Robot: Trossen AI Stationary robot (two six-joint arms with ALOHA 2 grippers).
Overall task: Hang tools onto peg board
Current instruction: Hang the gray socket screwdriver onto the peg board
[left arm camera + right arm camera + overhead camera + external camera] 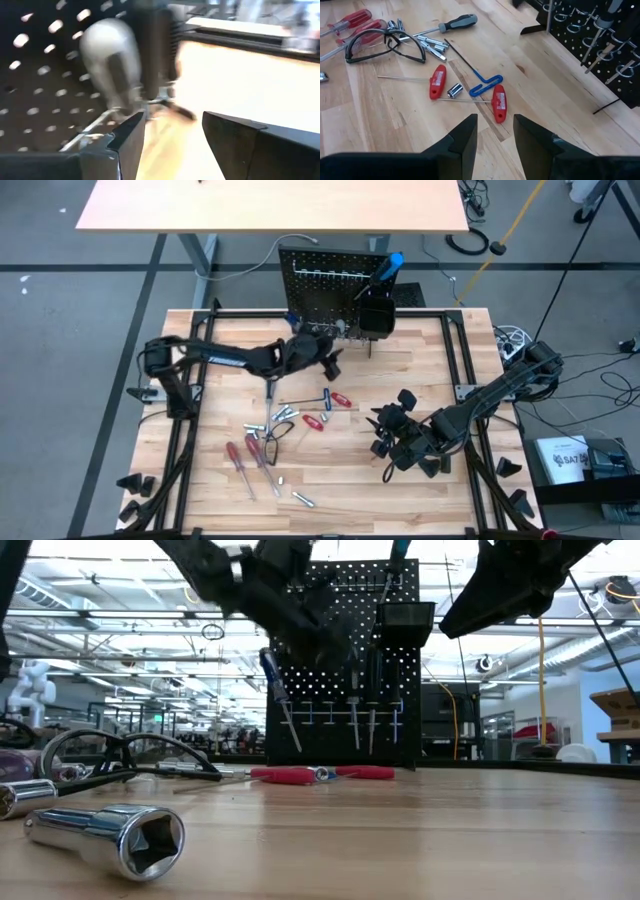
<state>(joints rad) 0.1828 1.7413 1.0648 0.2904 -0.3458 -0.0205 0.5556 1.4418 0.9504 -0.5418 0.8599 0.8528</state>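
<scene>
The left claw (322, 358) is hovering right at the peg board (330, 280), its fingers standing apart and gripping nothing; a tool (a grey-handled driver, as far as the blur allows) is sitting on a hook just ahead of it. Any sideways drift while backing off could be knocking that tool loose. The right claw (495, 131) is waiting, parted and empty, over the tools (285, 430) lying on the worktop (340, 480). Some legible writing is showing.
</scene>
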